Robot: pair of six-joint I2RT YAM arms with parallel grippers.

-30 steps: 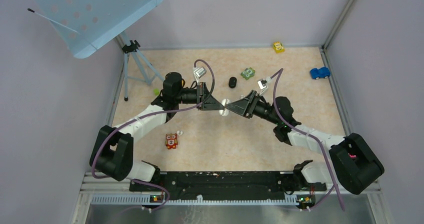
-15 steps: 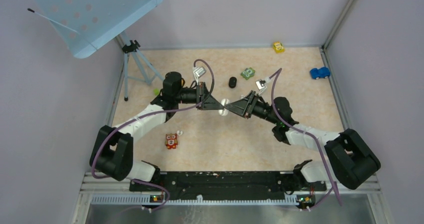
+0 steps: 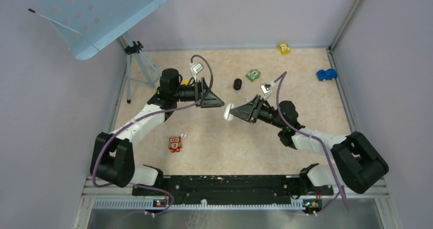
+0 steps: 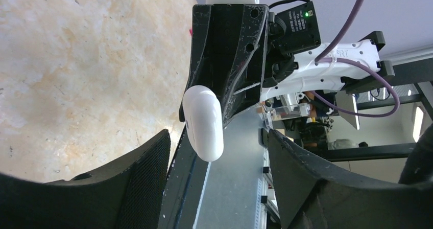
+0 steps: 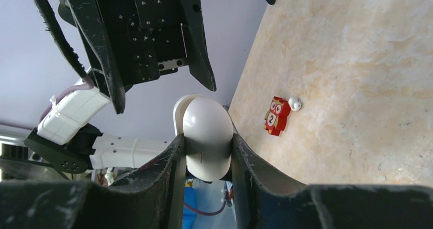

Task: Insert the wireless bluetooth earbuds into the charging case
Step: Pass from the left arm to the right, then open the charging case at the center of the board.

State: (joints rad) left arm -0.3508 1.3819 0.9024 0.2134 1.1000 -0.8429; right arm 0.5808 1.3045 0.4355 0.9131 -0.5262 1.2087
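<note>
- Left arm (image 3: 134,128): it rises from its base at the near left edge and runs out over the bench (image 3: 316,106). It bends at the far end, so the forearm turns to the right.
- White earbud (image 3: 183,135): a tiny bud lying on the bench just beside the owl toy (image 3: 175,144), well apart from both tools. It is too small to tell which way it points.
- Left tool (image 3: 219,104): it points right, towards the other tool. Its fingers are spread wide with nothing between them, and it stands close to the charging case but clear of it.
- Charging case (image 4: 203,121): a white rounded oblong held above the bench, midway between the two arms. In the top view its long axis runs roughly near to far, crosswise to the reach of the tool that holds it. Its free end juts out towards the left tool.
- Right tool (image 3: 236,113): it points left and is clamped on the charging case, one finger on each flat side.
- Right arm (image 3: 306,137): it stretches low and leftward from its base at the near right.
</note>
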